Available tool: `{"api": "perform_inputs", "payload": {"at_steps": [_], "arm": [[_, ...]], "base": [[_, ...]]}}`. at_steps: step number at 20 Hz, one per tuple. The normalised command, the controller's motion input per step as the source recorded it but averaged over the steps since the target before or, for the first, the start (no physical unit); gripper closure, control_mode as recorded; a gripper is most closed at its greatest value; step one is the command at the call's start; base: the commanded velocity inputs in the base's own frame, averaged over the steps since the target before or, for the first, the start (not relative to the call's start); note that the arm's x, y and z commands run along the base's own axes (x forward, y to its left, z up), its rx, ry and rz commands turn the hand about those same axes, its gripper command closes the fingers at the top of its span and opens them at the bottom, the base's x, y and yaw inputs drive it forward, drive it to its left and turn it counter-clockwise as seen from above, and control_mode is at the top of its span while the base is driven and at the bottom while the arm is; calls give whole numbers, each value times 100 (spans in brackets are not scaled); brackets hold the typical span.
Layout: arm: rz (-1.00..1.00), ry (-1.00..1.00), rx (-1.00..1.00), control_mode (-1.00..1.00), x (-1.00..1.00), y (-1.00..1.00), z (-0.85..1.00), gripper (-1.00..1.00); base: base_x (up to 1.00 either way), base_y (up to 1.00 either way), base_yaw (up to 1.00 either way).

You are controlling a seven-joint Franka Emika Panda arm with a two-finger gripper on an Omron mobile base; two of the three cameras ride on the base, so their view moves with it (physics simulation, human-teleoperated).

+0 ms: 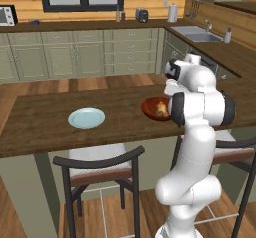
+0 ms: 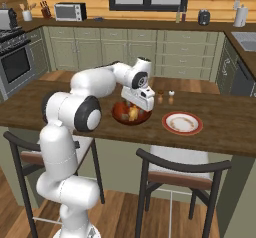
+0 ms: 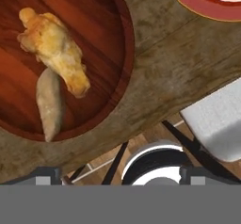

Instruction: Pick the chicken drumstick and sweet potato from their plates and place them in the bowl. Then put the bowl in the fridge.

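Hand view showed the gripper (image 3: pixel 120 176) spread wide and empty above the bowl (image 3: pixel 120 77), where the drumstick (image 3: pixel 56 51) touched the sweet potato (image 3: pixel 49 103); the red-rimmed plate (image 3: pixel 202 4) sat nearby.

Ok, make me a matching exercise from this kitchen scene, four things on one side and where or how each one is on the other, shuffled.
Things:
1. chicken drumstick
2. pale blue plate
3. red-rimmed plate
4. gripper

Descriptions:
A. bare, at the counter's left end
B. open, just above the bowl
C. lying in the bowl beside the sweet potato
D. on the counter to the right of the bowl

Pairs: 1-C, 2-A, 3-D, 4-B
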Motion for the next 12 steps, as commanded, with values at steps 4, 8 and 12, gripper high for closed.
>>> {"api": "perform_inputs", "payload": {"at_steps": [4, 8, 12], "arm": [[-3, 5, 4, -100, 1, -22, -14, -100], [2, 6, 19, -100, 18, -30, -58, -100], [2, 0, 21, -100, 27, -28, -57, -100]], "base": [[0, 0, 0], [0, 0, 0], [0, 0, 0]]}}
